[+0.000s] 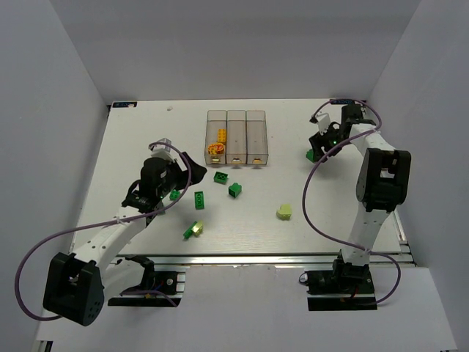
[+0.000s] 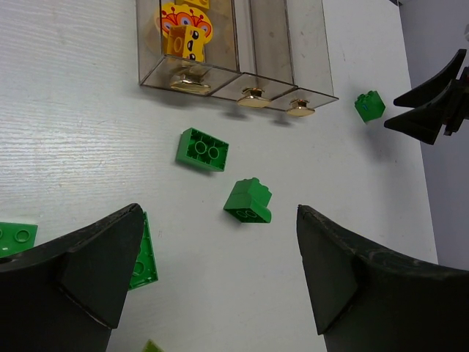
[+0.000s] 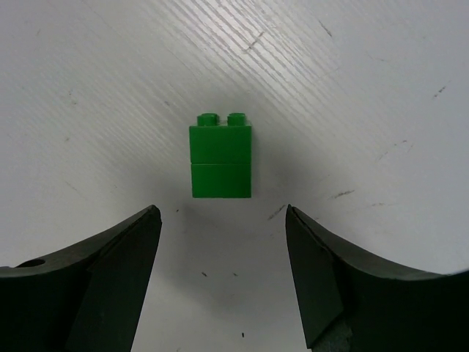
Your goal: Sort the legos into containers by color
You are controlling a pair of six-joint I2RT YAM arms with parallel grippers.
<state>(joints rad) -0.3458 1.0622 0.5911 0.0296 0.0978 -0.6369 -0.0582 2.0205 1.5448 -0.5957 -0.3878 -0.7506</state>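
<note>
Three joined clear containers (image 1: 256, 128) stand at the back middle. The left one holds orange legos (image 1: 215, 147), also seen in the left wrist view (image 2: 183, 29). Bright green legos lie loose in front: one (image 1: 220, 177), one (image 1: 235, 190), a long one (image 1: 199, 199). Pale yellow-green ones lie at the front (image 1: 193, 230) and to the right (image 1: 284, 212). My left gripper (image 1: 179, 172) is open and empty above the table, with green bricks (image 2: 201, 149) (image 2: 248, 201) ahead of it. My right gripper (image 3: 223, 242) is open, with a two-high green brick (image 3: 220, 155) just beyond its fingertips.
A flat green plate (image 2: 143, 253) lies by my left finger and another (image 2: 15, 236) at the left edge. The containers (image 2: 308, 44) have brass knobs on their near ends. The right gripper's fingers (image 2: 432, 103) and its green brick (image 2: 369, 105) show far right. White walls enclose the table.
</note>
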